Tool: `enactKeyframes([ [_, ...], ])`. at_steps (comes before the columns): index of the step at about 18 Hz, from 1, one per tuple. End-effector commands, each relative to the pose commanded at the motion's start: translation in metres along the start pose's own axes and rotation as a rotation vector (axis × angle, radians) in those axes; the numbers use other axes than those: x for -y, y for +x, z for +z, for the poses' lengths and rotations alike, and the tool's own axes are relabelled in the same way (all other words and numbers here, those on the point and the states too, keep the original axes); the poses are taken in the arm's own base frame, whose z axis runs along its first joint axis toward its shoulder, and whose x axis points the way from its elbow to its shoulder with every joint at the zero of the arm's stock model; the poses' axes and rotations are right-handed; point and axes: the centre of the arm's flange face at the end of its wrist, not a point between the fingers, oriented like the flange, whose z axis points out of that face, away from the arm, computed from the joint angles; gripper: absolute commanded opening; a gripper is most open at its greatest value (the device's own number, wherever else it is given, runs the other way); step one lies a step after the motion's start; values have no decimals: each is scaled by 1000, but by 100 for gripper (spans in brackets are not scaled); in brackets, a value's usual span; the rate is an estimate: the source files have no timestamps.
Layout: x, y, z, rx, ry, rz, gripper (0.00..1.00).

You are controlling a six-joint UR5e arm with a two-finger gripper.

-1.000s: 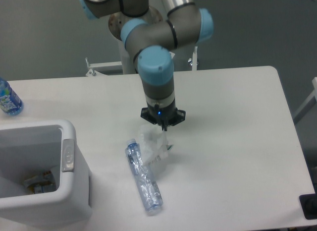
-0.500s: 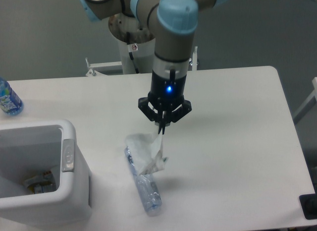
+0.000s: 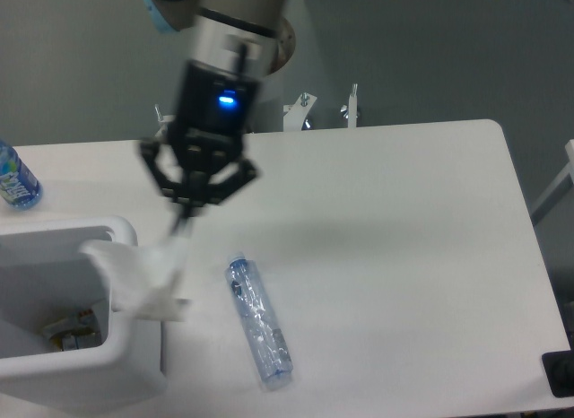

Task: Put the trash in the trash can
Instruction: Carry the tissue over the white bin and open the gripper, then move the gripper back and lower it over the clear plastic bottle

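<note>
My gripper is shut on the crumpled white wad of trash, which dangles below the fingers, blurred by motion. The wad hangs over the right rim of the white trash can at the lower left, partly covering that rim. The second piece of trash, a crushed clear bluish bottle, lies flat on the table to the right of the can, running from upper left to lower right. Some dark and pale debris sits at the bottom of the can.
An intact water bottle with a blue label stands at the table's far left edge, behind the can. The arm's base and mounting brackets sit beyond the table's back edge. A dark object is at the lower right corner.
The gripper lifted the white wad off the table beside the bottle and carried it left, from the table's middle to above the can's right rim. The crushed bottle stayed put.
</note>
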Motion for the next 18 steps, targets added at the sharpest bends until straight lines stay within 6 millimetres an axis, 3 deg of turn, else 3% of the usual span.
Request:
enactKeyframes([
  [3, -9, 17, 22, -24, -39, 17, 8],
  [4, -14, 15, 26, -25, -51, 18, 28],
  [5, -17, 15, 28, -26, -53, 26, 72],
  [6, -16, 14, 29, -23, -47, 29, 100],
  [13, -1, 16, 17, -21, 1, 41, 100],
  [16, 25, -24, 16, 16, 38, -4, 100],
  [18, 36, -63, 16, 46, 49, -84, 100],
])
